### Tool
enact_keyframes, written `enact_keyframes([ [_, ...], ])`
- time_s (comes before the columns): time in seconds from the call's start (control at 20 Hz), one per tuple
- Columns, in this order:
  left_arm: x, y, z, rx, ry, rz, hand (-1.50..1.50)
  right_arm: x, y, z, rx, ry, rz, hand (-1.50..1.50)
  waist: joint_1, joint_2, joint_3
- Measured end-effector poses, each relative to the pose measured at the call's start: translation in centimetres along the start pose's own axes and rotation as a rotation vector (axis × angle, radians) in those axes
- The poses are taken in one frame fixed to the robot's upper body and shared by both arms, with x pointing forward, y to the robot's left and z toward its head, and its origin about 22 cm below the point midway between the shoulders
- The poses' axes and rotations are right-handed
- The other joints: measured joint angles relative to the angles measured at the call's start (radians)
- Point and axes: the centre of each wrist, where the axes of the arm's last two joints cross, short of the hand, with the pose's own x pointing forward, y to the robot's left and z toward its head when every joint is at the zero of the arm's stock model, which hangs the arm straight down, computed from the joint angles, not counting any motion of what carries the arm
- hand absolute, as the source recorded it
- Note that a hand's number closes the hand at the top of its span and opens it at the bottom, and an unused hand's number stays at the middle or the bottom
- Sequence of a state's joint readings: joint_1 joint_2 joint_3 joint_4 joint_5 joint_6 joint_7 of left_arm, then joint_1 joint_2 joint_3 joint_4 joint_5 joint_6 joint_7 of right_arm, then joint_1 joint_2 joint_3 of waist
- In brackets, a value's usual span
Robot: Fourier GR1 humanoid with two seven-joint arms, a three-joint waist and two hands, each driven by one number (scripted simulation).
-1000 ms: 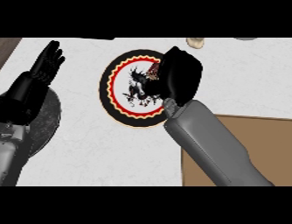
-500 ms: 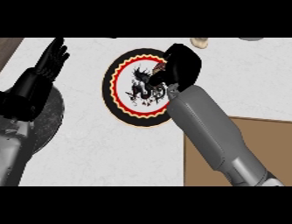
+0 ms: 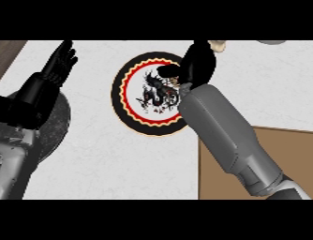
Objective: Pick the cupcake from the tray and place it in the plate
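White counter (image 3: 104, 154): my right hand (image 3: 195, 65) over the plate (image 3: 128, 110), open, the cupcake (image 3: 178, 82) released onto it, I judge; next, draw the hand away.

No readable text, labels, brands, numbers or signs anywhere in view. Plate (image 3: 135, 110) carries only decoration: black rim, red-and-yellow scalloped ring, black-and-red figure on white centre, no lettering. Grey arm casing at lower left shows small dark markings, too small to read.
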State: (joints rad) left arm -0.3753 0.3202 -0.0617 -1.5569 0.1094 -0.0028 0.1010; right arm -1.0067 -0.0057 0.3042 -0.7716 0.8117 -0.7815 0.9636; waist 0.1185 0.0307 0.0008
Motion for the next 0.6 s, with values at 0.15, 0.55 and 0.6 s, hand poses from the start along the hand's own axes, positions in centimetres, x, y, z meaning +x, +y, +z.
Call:
enact_keyframes([
  [0.15,-0.1,0.4,0.0,0.007,0.007,0.000,0.00,0.7,-0.2,-0.1,-0.045,-0.006,-0.104,-1.50,-0.006,-0.003,0.000],
  [0.55,-0.9,1.8,0.9,0.051,0.035,-0.001,0.00,-0.2,0.4,1.1,-0.117,0.015,-0.286,-1.50,-0.056,-0.022,-0.001],
  [0.6,-1.0,2.0,1.3,0.056,0.040,-0.004,0.00,-0.6,0.4,1.4,-0.122,0.018,-0.301,-1.50,-0.062,-0.025,-0.001],
])
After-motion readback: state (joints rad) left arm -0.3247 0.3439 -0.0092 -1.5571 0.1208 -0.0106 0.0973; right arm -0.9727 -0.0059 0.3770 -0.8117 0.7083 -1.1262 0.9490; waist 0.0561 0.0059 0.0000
